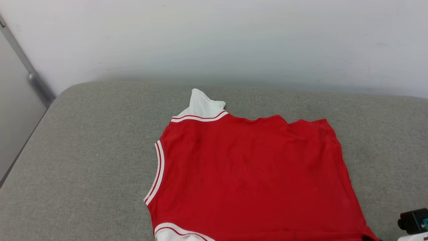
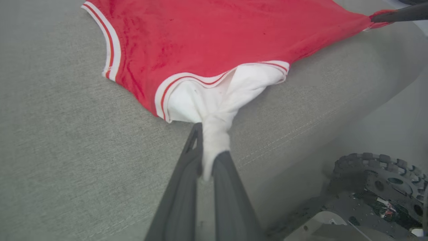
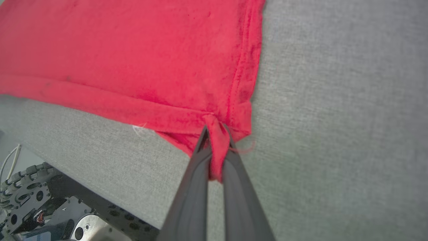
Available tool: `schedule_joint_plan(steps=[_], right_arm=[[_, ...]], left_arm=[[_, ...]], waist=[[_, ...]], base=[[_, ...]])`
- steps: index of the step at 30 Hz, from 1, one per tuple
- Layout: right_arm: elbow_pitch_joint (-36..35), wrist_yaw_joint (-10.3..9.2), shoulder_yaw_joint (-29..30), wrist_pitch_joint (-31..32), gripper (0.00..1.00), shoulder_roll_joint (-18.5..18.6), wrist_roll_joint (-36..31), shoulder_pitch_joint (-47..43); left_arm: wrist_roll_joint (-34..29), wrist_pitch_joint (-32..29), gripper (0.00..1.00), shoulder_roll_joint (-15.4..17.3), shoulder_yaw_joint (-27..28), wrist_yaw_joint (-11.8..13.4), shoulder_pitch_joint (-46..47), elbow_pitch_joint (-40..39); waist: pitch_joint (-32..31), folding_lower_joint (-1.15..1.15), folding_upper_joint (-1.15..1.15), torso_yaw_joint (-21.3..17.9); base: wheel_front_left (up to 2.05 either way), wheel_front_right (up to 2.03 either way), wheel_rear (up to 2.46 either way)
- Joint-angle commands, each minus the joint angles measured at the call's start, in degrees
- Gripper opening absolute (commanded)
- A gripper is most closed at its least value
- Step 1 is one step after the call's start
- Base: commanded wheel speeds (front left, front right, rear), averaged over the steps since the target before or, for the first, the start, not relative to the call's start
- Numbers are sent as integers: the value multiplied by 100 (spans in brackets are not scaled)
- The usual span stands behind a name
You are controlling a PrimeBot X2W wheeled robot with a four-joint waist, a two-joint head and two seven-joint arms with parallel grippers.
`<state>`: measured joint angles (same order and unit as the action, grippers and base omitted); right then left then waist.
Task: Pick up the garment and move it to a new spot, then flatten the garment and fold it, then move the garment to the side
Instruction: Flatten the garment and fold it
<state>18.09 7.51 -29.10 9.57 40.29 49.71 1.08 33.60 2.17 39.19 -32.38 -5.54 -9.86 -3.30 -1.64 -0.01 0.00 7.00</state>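
The garment [image 1: 254, 174] lies spread on the grey cushion, its plain red face up and no print showing. One white sleeve [image 1: 202, 103] points toward the far edge. In the left wrist view my left gripper [image 2: 210, 144] is shut on the near white sleeve [image 2: 217, 97], pulling it into a stretched point. My right gripper [image 3: 215, 140] is shut on the red hem corner [image 3: 219, 147] of the garment [image 3: 133, 50]. The right gripper's fingertips [image 2: 398, 15] also show at the top right of the left wrist view, holding that corner.
The grey fabric cushion [image 1: 83, 160] reaches a white wall [image 1: 234, 40] at the back. Its front edge drops off just behind both grippers, with the robot's base and wheel [image 2: 378, 180] below. Bare cushion lies left and right of the garment.
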Motion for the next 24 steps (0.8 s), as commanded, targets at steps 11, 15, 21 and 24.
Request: schedule_joint_plan(steps=[11,15,21,24], right_arm=[[-987,-4,1034,550,0,-167,-363,-664],[-1329,-3,1340,758,0,-294,-400,-528],[-1463,-3,1517,1013,0,-391,-706,-125],[-1366,-3,1490,1115,0,-464,-859,146]], left_arm=[[73,138,0,67,180,131,94,-447],[190,260,0,-7,348,145,334,-466],[185,296,0,-111,420,48,947,-211],[158,264,0,-167,384,-1,1301,13]], waist=[[130,1,0,-68],[279,1,0,-97],[658,1,0,-114],[834,1,0,-129]], base=[[0,0,0],[0,0,0],[0,0,0],[0,0,0]])
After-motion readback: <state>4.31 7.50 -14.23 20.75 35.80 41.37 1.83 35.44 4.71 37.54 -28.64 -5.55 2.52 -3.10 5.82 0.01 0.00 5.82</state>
